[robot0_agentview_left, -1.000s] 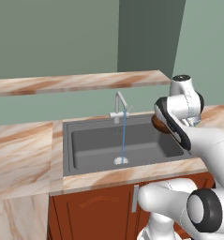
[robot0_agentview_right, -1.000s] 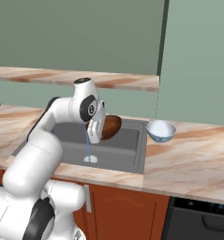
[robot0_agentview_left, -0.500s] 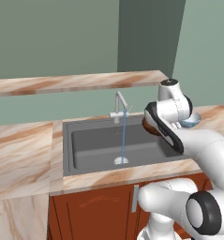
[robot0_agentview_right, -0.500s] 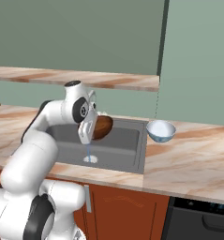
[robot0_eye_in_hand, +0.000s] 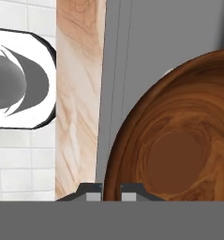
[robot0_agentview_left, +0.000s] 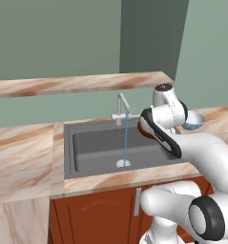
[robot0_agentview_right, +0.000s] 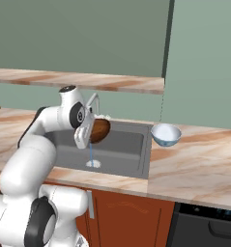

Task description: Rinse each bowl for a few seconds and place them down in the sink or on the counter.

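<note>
My gripper (robot0_agentview_right: 89, 134) is shut on the rim of a brown wooden bowl (robot0_agentview_right: 100, 131), held tilted above the dark grey sink (robot0_agentview_right: 129, 147). In the hand view the brown bowl (robot0_eye_in_hand: 179, 150) takes up the right side, with its rim between my fingertips (robot0_eye_in_hand: 93, 193). From the left base view the brown bowl (robot0_agentview_left: 144, 129) hangs just right of the water stream (robot0_agentview_left: 126, 138) that falls from the faucet (robot0_agentview_left: 121, 104). I cannot tell whether water touches it. A pale blue bowl (robot0_agentview_right: 166, 134) stands upright on the counter (robot0_agentview_right: 204, 154) right of the sink.
The silver drain (robot0_agentview_left: 123, 163) lies under the stream in the sink (robot0_agentview_left: 94, 150). A thin marble shelf (robot0_agentview_left: 77, 83) runs along the green wall above the faucet. The counter (robot0_agentview_left: 20, 152) stretches left of the basin. Wooden cabinet fronts (robot0_agentview_right: 131, 212) are below.
The arm has swung left over the basin, bringing the brown bowl from the sink's right side close to the water stream. The pale blue bowl has stayed put.
</note>
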You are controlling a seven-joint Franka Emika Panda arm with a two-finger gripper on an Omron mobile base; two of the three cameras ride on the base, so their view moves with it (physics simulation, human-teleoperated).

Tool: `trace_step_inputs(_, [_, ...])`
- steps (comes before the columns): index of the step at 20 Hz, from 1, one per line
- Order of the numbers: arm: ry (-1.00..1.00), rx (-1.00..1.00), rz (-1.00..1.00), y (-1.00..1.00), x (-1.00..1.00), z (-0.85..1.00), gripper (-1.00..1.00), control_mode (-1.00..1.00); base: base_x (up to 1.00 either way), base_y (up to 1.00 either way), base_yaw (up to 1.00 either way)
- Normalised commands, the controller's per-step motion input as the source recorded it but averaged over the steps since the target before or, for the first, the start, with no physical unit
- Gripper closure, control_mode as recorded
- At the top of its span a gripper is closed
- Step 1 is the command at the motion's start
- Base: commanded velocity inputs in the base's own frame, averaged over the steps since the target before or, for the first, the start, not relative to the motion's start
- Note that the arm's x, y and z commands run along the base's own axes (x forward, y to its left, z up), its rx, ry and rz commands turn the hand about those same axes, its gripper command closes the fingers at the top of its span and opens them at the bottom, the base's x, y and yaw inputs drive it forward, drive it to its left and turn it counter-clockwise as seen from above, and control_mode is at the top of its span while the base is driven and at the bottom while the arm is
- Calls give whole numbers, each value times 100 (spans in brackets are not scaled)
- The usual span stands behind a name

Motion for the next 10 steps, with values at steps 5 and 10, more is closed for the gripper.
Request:
trace_step_inputs(5, [0,0,0,16,12,-15,100,-100,0,0,0])
trace_step_inputs(10, [0,2,0,16,17,-22,100,-100,0,0,0])
